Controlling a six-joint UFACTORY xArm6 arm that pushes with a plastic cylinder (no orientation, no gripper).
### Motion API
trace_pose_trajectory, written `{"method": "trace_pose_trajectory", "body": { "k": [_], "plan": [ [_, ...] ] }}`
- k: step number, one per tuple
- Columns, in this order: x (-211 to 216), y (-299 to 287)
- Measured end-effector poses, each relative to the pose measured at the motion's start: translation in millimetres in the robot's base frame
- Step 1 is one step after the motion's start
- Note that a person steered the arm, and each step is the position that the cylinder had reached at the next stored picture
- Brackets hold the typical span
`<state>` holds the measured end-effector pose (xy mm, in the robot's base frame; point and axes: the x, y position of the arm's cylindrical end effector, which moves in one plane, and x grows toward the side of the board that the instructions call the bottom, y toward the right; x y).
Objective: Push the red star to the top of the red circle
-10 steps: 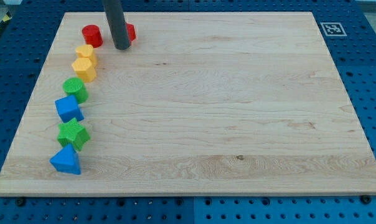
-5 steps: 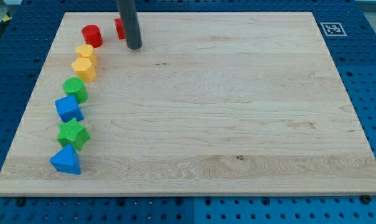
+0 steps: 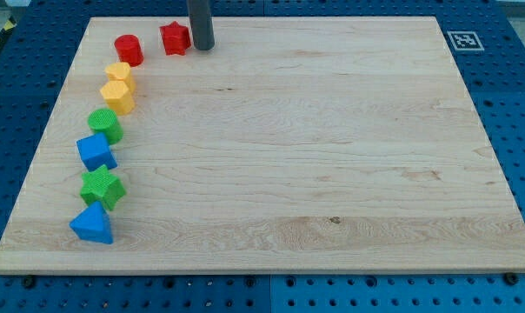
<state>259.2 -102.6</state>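
Note:
The red star [image 3: 174, 38] lies near the board's top left, just right of the red circle [image 3: 129, 49] and slightly higher. A small gap separates them. My tip [image 3: 202, 47] stands right beside the red star, on its right, close to or touching it. The rod rises out of the view's top.
Down the board's left side runs a column of blocks: a yellow block [image 3: 118, 73], a yellow hexagon [image 3: 117, 96], a green circle [image 3: 105, 125], a blue block [image 3: 96, 151], a green star [image 3: 102, 187], a blue triangle [image 3: 92, 224]. A marker tag [image 3: 462, 40] sits top right.
My tip has moved right and up, from in front of the red star to its right side. The star, earlier partly hidden by the rod, now shows in full.

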Motion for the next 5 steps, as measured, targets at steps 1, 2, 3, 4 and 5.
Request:
{"method": "trace_pose_trajectory", "body": {
  "k": [1, 2, 3, 4, 5],
  "plan": [
    [-0.8, -23.9],
    [-0.7, -58.0],
    [-0.8, -80.2],
    [-0.8, -81.5],
    [-0.8, -50.3]
  ]
}}
